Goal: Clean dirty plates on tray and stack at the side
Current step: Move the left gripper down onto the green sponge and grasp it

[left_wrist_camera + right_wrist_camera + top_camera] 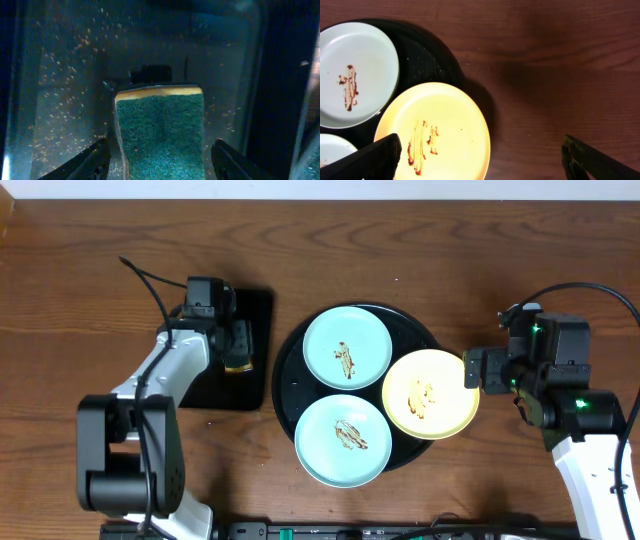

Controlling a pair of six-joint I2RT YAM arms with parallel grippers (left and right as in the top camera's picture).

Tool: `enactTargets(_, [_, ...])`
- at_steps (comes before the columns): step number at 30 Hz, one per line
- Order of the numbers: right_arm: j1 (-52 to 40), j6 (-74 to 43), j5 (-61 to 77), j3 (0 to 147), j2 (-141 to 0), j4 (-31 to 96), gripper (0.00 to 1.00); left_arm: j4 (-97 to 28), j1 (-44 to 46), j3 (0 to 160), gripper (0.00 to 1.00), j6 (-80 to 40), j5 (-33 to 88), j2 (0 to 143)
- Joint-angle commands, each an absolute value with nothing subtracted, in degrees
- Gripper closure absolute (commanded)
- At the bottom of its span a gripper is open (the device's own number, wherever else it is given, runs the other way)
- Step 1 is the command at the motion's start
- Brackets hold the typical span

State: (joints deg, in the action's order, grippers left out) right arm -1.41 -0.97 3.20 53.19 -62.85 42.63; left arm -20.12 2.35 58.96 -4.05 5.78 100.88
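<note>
The brown wooden bench holds everything here. The left gripper is down low in the small tray. Its fingers are part open, one on each side of the sponge, and they are not pinching it yet. The sponge lies flat with its green rough side up. If the fingers close too high or off to one side, the sponge could pop out or bend. The small tray could also slide on the bench if the gripper pushes it. The right gripper is spread wide and holds nothing. It hangs high above the right edge of the yellow plate. That plate sits partly on the big black tray and partly sticks out over its rim, so it may be tilted. A push from the side could make it tip or slide off onto the bench. If the grip on the thin edge is weak, the plate could drop. The far blue plate lies inside the tray, and the near blue plate sticks out over the front rim. All three have brown sauce in the middle. The plates are close together, so moving one could bump the next. Hard wiping could spin a plate that is not held down. The two arms could also bump over the tray.
</note>
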Motion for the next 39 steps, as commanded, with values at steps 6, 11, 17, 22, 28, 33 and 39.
enactTargets(6, [-1.4,-0.4,3.7,54.3,-62.8,42.7,0.01,-20.6,4.4,59.7,0.38,-3.7,4.9,101.3])
enactTargets(11, [-1.4,-0.4,3.7,54.3,-62.8,42.7,0.01,-21.8,4.9,59.5,0.39,-3.7,4.0,102.2])
enactTargets(17, [-1.4,-0.3,3.7,54.3,-62.8,42.9,0.01,-22.9,4.9,59.5,0.41,-3.7,2.9,102.6])
enactTargets(22, [-1.4,-0.4,3.7,54.3,-62.8,42.9,0.01,-23.9,4.8,59.5,0.50,-3.7,2.9,102.6])
enactTargets(28, [-1.4,-0.4,3.7,54.3,-62.8,42.9,0.01,-24.6,4.9,59.1,0.61,-3.7,2.9,102.6])
enactTargets(33, [-1.4,-0.4,3.7,54.3,-62.8,42.9,0.01,-24.8,4.8,59.0,0.73,-3.7,2.9,102.6])
enactTargets(39, [-1.4,-0.4,3.7,54.3,-62.8,43.1,0.01,-24.8,4.8,58.0,0.73,-3.7,2.9,102.8])
